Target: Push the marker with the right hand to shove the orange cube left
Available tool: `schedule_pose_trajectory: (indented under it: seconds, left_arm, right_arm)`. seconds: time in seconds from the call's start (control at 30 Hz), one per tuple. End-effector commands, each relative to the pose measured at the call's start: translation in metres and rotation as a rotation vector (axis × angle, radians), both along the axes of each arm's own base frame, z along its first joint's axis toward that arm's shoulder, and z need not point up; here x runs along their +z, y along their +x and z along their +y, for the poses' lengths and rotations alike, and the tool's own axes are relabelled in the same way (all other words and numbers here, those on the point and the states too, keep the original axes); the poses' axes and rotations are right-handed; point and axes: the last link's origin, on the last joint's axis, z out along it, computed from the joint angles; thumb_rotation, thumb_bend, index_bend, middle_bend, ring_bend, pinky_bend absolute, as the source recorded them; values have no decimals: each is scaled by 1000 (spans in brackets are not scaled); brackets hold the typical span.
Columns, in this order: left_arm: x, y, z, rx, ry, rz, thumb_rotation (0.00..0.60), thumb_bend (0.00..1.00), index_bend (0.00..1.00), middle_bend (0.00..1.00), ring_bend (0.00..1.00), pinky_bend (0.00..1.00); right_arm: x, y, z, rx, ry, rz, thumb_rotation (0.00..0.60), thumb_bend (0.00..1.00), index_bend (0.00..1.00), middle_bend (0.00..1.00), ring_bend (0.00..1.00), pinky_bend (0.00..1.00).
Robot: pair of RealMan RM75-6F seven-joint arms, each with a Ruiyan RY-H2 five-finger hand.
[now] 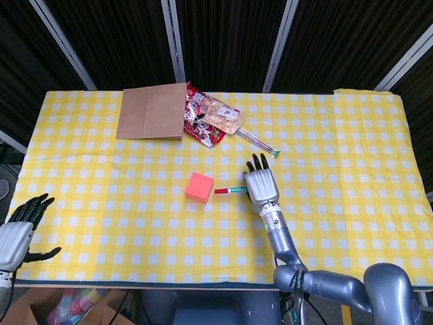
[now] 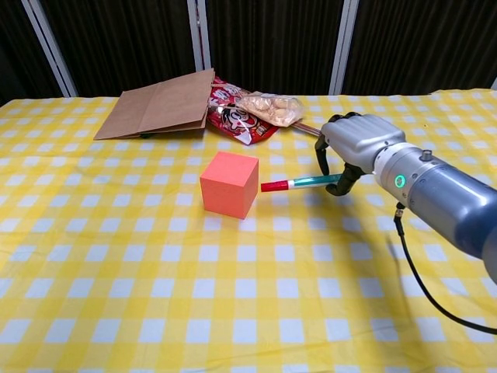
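The orange cube sits on the yellow checked cloth, turned slightly. My right hand grips the green marker by its rear end. The marker's red cap points left, with a small gap between its tip and the cube's right face. My left hand hangs off the table's near left corner, fingers apart and empty; the chest view does not show it.
A brown paper bag lies at the back, with snack packets beside it. A thin stick runs from the packets toward my right hand. Cardboard boxes stand below the near edge, at the left.
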Motion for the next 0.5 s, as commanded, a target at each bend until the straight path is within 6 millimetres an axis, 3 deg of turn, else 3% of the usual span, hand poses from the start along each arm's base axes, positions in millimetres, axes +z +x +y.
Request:
schedule_pose_trajectory:
  seconds: [0.03,0.27,0.5]
  left_arm:
    - [0,0,0,0,0,1,600,0,0,0,0,79]
    - [0,1,0,-2,0,5,600,0,0,0,0,79]
    - [0,1,-1,1,0,2,600,0,0,0,0,79]
  right_arm:
    - [7,-7,1,-25,-19,19,600,552,674,240,10,0]
    - [16,-16,1,-92,-56,40,600,553,674,241,10,0]
    - [10,-9,1,-116,-49,29,600,553,674,241,10,0]
